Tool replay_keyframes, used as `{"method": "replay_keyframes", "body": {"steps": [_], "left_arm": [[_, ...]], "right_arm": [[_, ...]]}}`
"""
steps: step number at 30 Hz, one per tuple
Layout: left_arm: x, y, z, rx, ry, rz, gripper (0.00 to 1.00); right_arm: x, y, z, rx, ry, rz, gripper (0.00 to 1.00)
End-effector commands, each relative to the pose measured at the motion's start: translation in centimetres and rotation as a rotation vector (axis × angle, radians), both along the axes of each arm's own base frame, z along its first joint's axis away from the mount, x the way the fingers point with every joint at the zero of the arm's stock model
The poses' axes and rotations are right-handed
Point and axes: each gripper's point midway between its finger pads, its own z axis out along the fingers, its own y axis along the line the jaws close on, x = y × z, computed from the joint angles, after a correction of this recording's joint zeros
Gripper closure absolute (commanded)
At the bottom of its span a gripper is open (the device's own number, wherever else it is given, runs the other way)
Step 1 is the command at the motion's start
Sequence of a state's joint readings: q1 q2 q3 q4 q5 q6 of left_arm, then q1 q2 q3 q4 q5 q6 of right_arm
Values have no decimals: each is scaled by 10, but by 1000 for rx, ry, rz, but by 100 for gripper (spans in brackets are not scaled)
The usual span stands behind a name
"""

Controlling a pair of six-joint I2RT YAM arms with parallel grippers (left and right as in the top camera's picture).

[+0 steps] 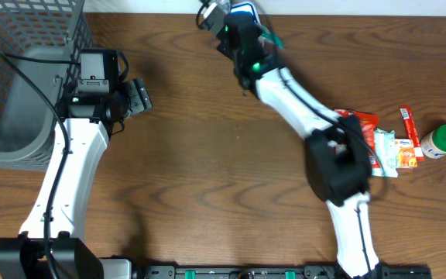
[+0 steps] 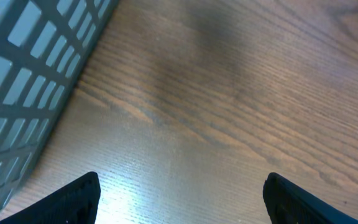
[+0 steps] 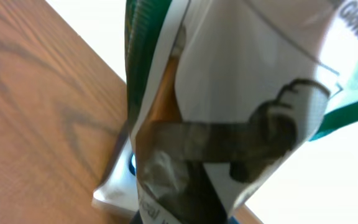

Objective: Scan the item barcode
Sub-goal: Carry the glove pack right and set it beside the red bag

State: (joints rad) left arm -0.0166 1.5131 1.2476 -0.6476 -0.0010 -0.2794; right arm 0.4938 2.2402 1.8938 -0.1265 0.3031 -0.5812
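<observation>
Right jaws are gripping a packet (image 3: 241, 74) at the table's (image 1: 207, 170) far edge, left jaws hanging open; we're mid-scan, probably needing to tilt its barcode round.

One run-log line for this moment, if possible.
left gripper: open, empty, near basket | right gripper: shut on white-green packet, at far table edge

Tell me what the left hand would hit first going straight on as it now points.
Likely the bare wooden table; the left hand is open and the grey basket sits left of its line. Depth unclear.
</observation>
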Motion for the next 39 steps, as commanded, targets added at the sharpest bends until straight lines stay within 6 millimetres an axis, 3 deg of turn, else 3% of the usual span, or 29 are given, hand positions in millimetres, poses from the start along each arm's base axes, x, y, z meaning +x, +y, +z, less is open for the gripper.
{"method": "replay_keyframes", "body": {"steps": [1,4,6,11,14,22,27,32,37,39], "left_arm": [[0,3,1,18,-3,-4,16],[0,3,1,18,-3,-4,16],[0,3,1,18,-3,-4,16],[0,3,1,18,-3,-4,16],[0,3,1,18,-3,-4,16],[0,3,1,18,-3,-4,16],[0,3,1,18,-3,-4,15],[0,3,1,18,-3,-4,16],[0,3,1,18,-3,-4,15],[0,3,1,18,-3,-4,16]], "right_arm": [[-44,-22,113,240,-19,-82,99],[-89,-42,116,305,155,-129,93],[-119,-57,108,340,295,-166,94],[-195,-101,62,319,703,-239,99],[-219,-122,36,307,864,-296,99],[-231,-183,-42,312,1005,-479,99],[-228,-239,-82,337,983,-629,99],[-226,-282,-103,390,943,-733,96],[-228,-304,-116,404,928,-763,95],[-231,-307,-118,405,933,-772,85]]}}
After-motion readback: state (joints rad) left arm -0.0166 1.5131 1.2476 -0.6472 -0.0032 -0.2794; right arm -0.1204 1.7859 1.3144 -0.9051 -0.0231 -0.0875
